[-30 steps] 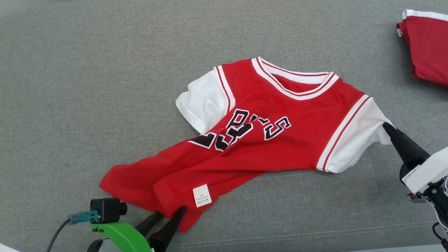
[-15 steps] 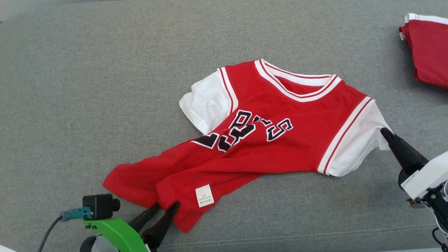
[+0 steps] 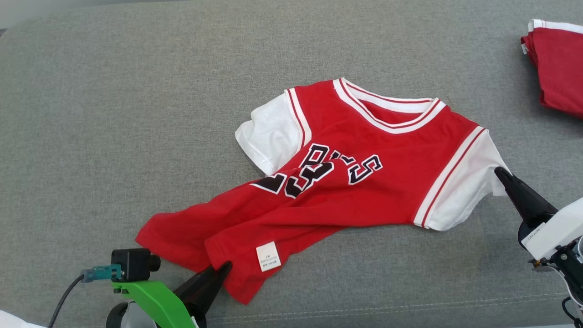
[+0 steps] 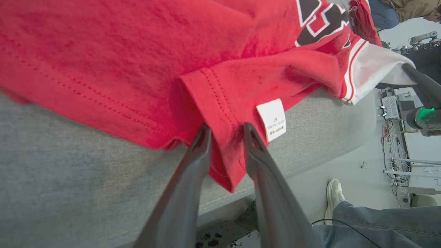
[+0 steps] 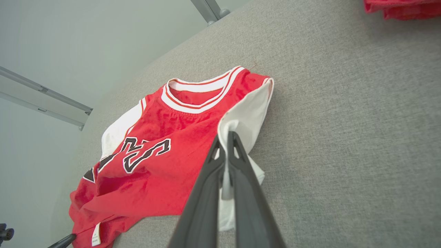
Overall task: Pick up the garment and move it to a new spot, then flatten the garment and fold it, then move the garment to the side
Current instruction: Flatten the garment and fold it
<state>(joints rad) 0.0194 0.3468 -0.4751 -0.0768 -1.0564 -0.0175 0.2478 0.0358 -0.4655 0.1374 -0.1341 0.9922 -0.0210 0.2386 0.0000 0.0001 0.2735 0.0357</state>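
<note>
At the near edge of the surface (image 3: 114, 114), left of its middle, the left jaws are closing on the hem (image 4: 220, 103) of the garment (image 3: 355, 182). A fold of red cloth sits between the dark fingers (image 4: 198, 155), just beside the white label (image 3: 268, 256). Farther in and toward the right edge, the right jaws are closed on the cuff of the white sleeve (image 3: 460, 191), with white cloth caught between their fingers (image 5: 241, 179).

The garment lies on the middle of the surface. Its long axis runs slantwise from the hem at the near left to the collar (image 3: 387, 111), which points to the far edge. The lower half is twisted and doubled over itself, while the chest lies fairly flat.

The left jaws are at the hem end of that slant, the right jaws out at the sleeve on the right. Lifting or drawing them apart would likely pull the twist out.

A second, folded red garment (image 3: 558, 68) rests at the far right corner, well apart.
</note>
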